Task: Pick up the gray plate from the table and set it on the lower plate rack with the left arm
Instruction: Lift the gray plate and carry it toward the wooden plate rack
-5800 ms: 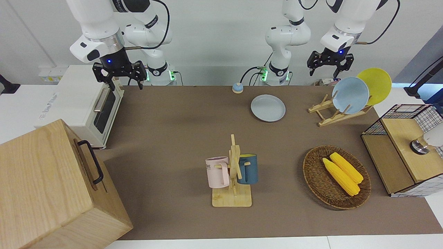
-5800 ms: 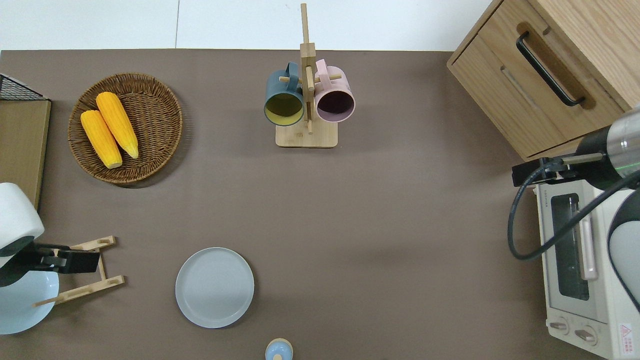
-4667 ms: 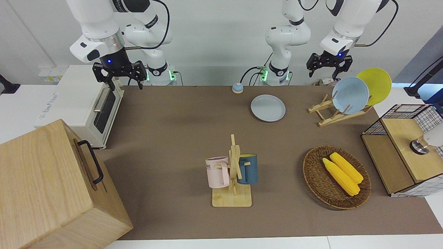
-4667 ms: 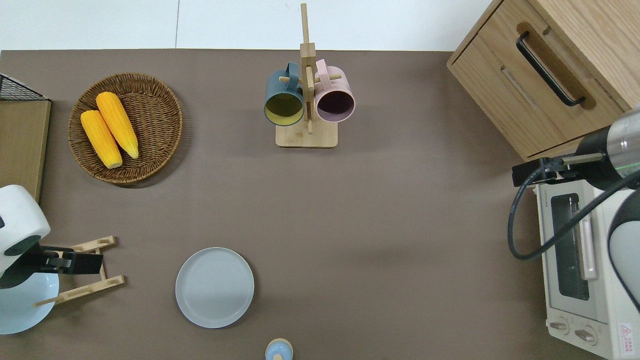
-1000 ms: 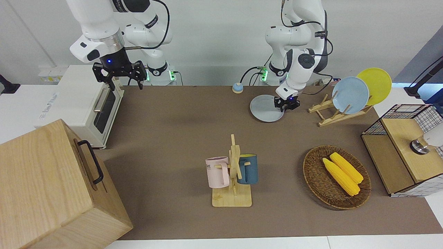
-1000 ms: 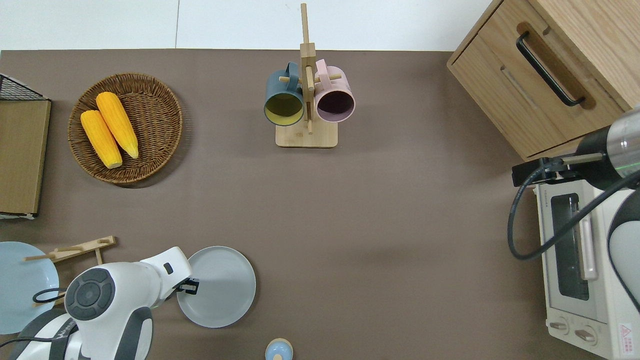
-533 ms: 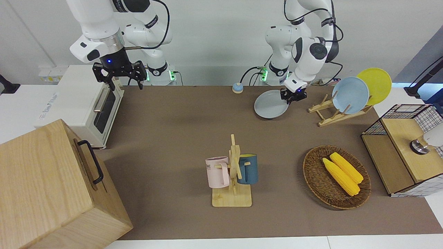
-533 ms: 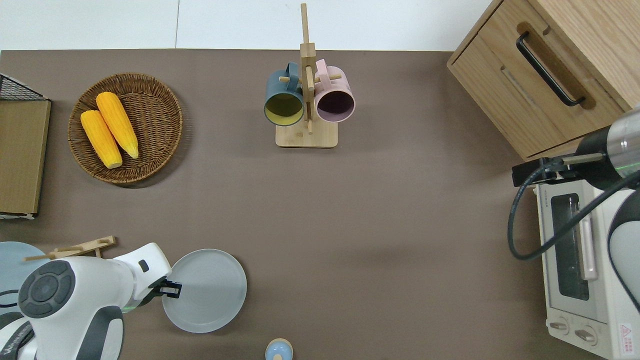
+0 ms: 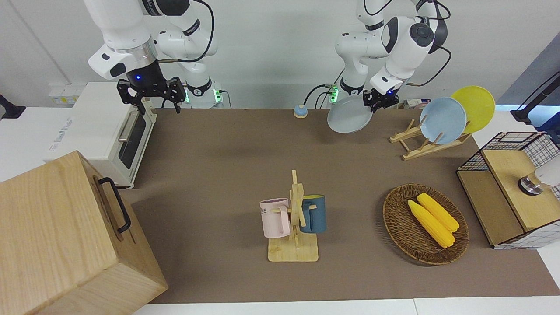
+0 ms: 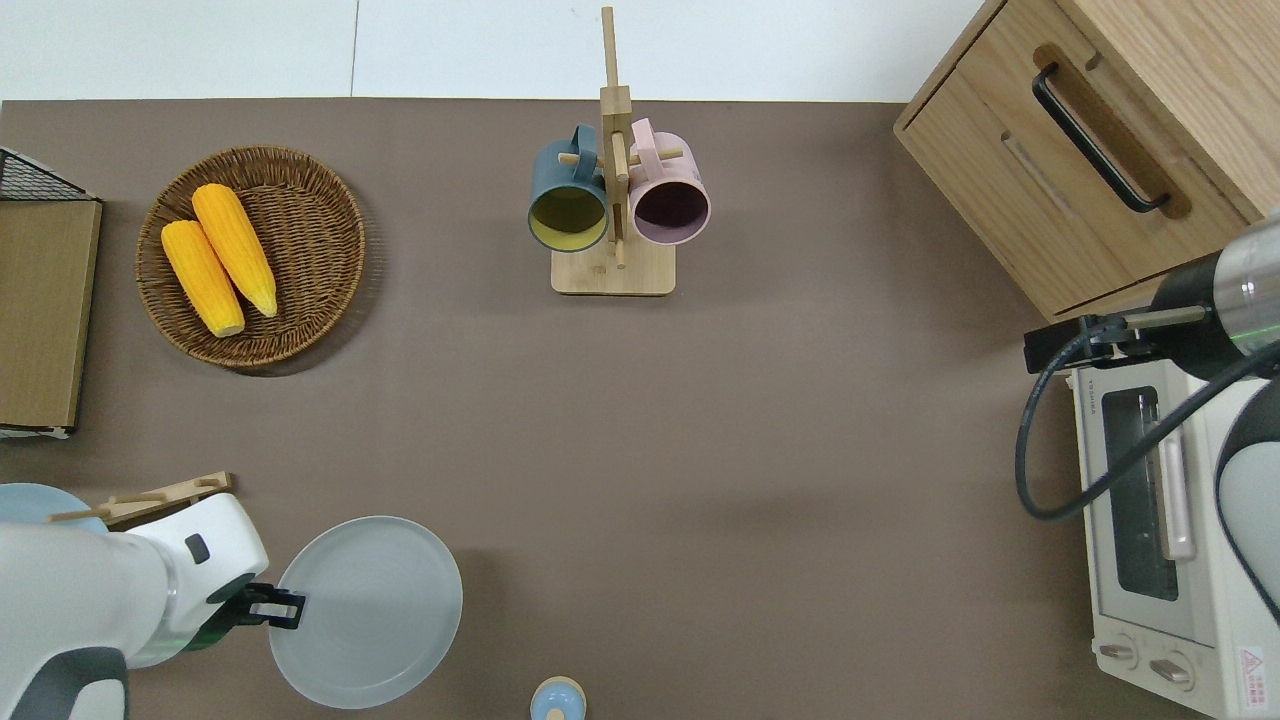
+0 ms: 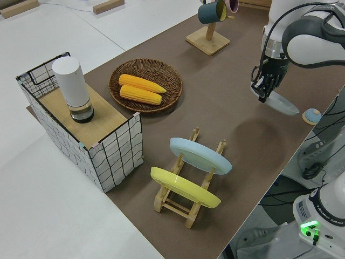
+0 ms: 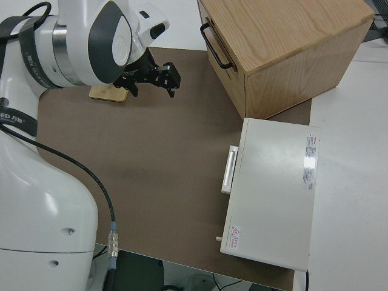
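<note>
**One plate aloft, gripped at its rim**

One gray plate (image 9: 348, 114) is seen clear of the table (image 9: 227, 175), carried in the air and tilted. It is pinched at its rim by the left gripper (image 9: 379, 99), whose fingers are closed on the edge that faces the left arm's end of the table. From overhead, the plate (image 10: 366, 612) is found over bare tabletop, near the robots' edge and just beside the small blue bell (image 10: 557, 700). The gripper (image 10: 270, 607) is seen beside the rack (image 10: 150, 496).

The rack (image 9: 426, 142) is set near the left arm's end of the table. Two plates are held leaning in it: a blue plate (image 9: 442, 120) and a yellow plate (image 9: 474, 106). The pegs toward the table's middle are left bare.

A basket (image 9: 425, 225) with two corn cobs (image 9: 435, 221) is placed farther from the robots than the rack. A mug tree (image 9: 295, 218) with a pink mug (image 9: 274, 217) and a dark blue mug (image 9: 314, 214) is stood near the table's middle. A toaster oven (image 9: 105, 131) and a wooden cabinet (image 9: 65, 236) are set at the right arm's end.

The right arm is parked, and its gripper (image 9: 151, 93) is seen with the fingers spread apart.
</note>
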